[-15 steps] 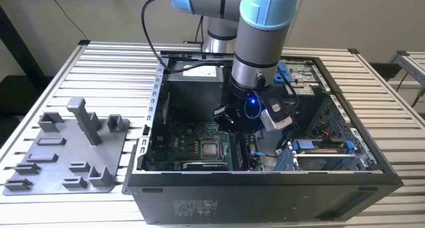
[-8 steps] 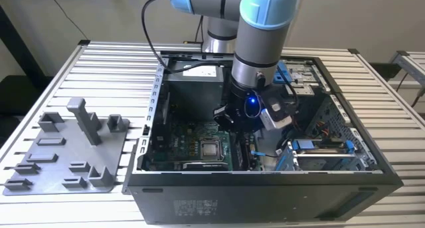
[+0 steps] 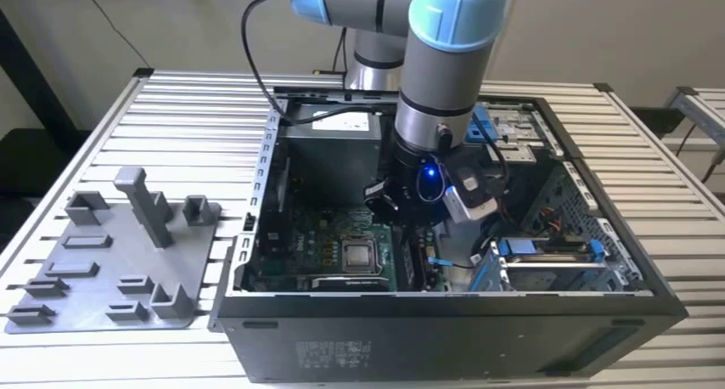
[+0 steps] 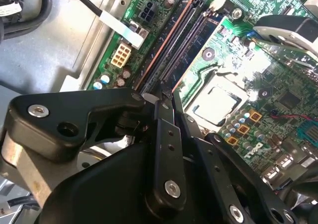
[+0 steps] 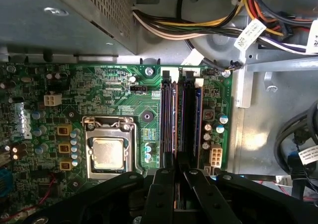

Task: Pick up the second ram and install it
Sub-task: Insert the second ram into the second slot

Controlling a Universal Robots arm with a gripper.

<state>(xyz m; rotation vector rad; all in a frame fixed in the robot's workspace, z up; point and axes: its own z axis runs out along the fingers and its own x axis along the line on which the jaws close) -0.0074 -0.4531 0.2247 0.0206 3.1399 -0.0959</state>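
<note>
1. The gripper (image 5: 178, 177), low centre of the first wrist view, has its fingers (image 5: 164, 194) nearly together, apparently clamping the second ram (image 5: 180, 134) edge-on.
2. The stick's long axis runs along the RAM sockets (image 5: 169, 119), directly over them, on the green motherboard (image 5: 114, 95).

You see a matt black plastic claw (image 5: 178, 182) with bright metal screws, over a glossy green motherboard (image 5: 114, 92). The CPU lid (image 5: 108, 153) looks like brushed metal. The case (image 3: 453, 338) is matt dark metal, the tray (image 3: 108, 266) matt grey plastic, the desk (image 3: 193, 96) ribbed pale metal.
</note>
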